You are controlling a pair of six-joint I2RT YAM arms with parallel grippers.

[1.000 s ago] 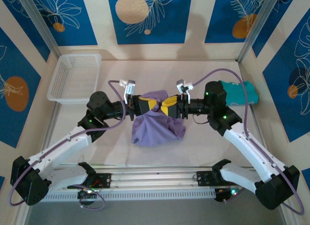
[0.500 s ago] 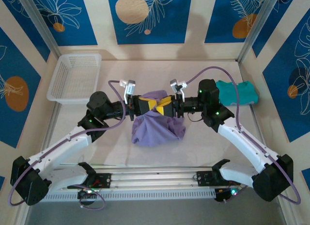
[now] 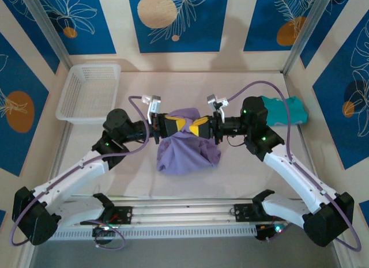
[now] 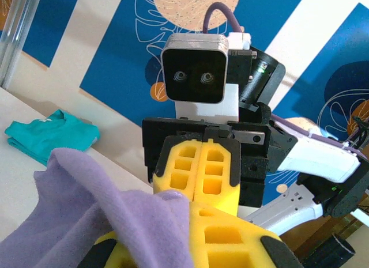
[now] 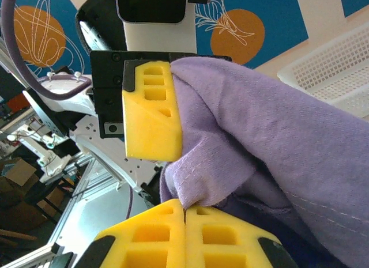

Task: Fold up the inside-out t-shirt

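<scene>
The inside-out t-shirt (image 3: pixel 187 151) sits bunched at the middle of the table (image 3: pixel 248 170), between the two arms. The left gripper (image 3: pixel 180 125) pinches its top from the left and the right gripper (image 3: pixel 199 127) from the right, tips nearly meeting. A basket (image 3: pixel 89 92) stands far left; a folded garment (image 3: pixel 285 109) lies far right, behind the right arm

Walls (image 3: pixel 173 20): cream panels with blue sections, white line-drawn leaves, orange and tan discs. 
Corner posts (image 3: pixel 49 31): bare metal, slanting in the top view. 
Table (image 3: pixel 242 83): pale cream, matte surface. 
Rail (image 3: pixel 184 213): ribbed aluminium along the table's near edge. 
Light: even, shadows soft.
</scene>
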